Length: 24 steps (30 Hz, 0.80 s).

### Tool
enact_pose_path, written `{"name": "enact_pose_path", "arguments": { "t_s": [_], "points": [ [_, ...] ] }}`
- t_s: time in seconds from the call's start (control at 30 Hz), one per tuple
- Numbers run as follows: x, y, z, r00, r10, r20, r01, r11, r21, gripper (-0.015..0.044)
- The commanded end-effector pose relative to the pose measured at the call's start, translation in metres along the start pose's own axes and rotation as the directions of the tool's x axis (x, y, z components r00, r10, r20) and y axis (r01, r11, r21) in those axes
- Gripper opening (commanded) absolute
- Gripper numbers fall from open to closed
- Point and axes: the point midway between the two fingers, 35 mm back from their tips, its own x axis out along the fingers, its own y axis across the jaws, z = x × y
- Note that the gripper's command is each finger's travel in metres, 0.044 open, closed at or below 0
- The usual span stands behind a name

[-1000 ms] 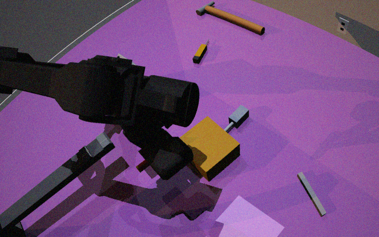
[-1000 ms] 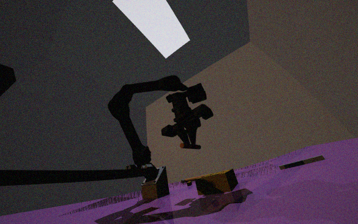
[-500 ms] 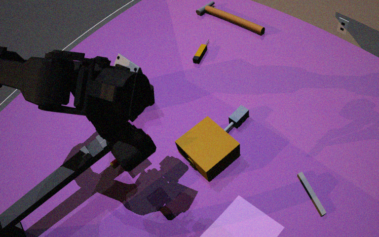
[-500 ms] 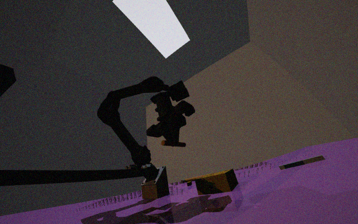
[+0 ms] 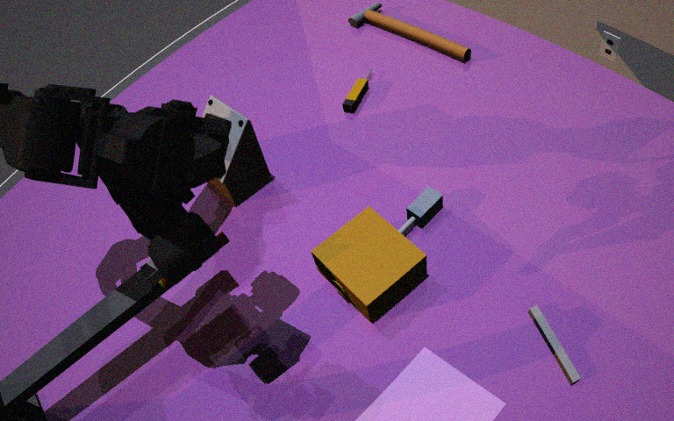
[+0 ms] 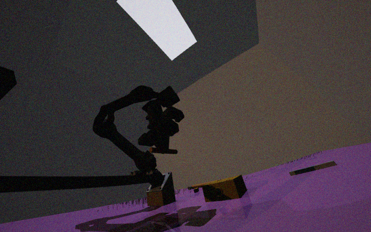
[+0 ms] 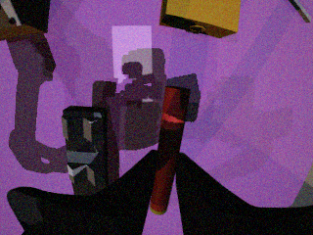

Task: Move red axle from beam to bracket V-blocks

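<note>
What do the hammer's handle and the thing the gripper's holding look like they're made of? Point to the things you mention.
Hammer handle (image 5: 417,35): probably smooth wood, from its warm orange-brown colour; no grain shows.

Red axle (image 7: 168,137): glossy, painted metal or plastic; a bright streak crosses its smooth red side, but the look doesn't settle which.

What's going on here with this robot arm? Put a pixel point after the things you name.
The arm's gripper (image 6: 164,150) (image 7: 166,157) is shut on the red axle (image 6: 170,151) (image 7: 171,113), holding it in the air. The axle is out of the yellow block (image 5: 369,255) (image 6: 222,190) (image 7: 201,14), apparently the beam, which sits on the purple surface (image 5: 472,163) (image 6: 314,191) (image 7: 245,132). The axle isn't set down in any V-blocks yet.
</note>
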Motion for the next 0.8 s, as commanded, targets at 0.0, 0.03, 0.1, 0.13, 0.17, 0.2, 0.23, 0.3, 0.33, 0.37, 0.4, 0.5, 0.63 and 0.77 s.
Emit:
{"name": "enact_pose_path", "arguments": {
  "t_s": [0.0,0.03,0.1,0.13,0.17,0.2,0.23,0.3,0.33,0.37,0.4,0.5,0.63,0.77],
  "points": [
    [-0.001,0.013,-0.007,1.0,-0.022,-0.005,0.022,1.0,-0.009,0.0],
    [-0.001,0.016,-0.008,1.0,-0.028,-0.005,0.028,1.0,-0.009,0.0],
    [-0.001,0.021,-0.011,0.999,-0.039,-0.006,0.039,0.999,-0.009,0.0],
    [-0.001,0.024,-0.012,0.999,-0.044,-0.007,0.044,0.999,-0.009,0.0],
    [-0.001,0.027,-0.013,0.999,-0.05,-0.007,0.05,0.999,-0.009,0.0],
    [-0.001,0.029,-0.014,0.998,-0.055,-0.007,0.055,0.998,-0.009,0.0],
    [-0.001,0.032,-0.016,0.998,-0.061,-0.008,0.061,0.998,-0.009,0.0],
    [0.0,0.037,-0.018,0.997,-0.072,-0.009,0.071,0.997,-0.009,0.0],
    [0.0,0.04,-0.019,0.997,-0.077,-0.009,0.077,0.997,-0.009,0.0],
    [0.0,0.043,-0.019,0.997,-0.082,-0.01,0.082,0.997,-0.009,0.0],
    [0.0,0.045,-0.02,0.996,-0.088,-0.011,0.088,0.996,-0.009,0.0],
    [0.002,0.053,-0.023,0.994,-0.104,-0.013,0.104,0.995,-0.008,0.0],
    [0.004,0.064,-0.025,0.992,-0.125,-0.016,0.125,0.992,-0.008,0.0],
    [0.006,0.074,-0.027,0.989,-0.146,-0.02,0.146,0.989,-0.007,0.0]
  ]
}}
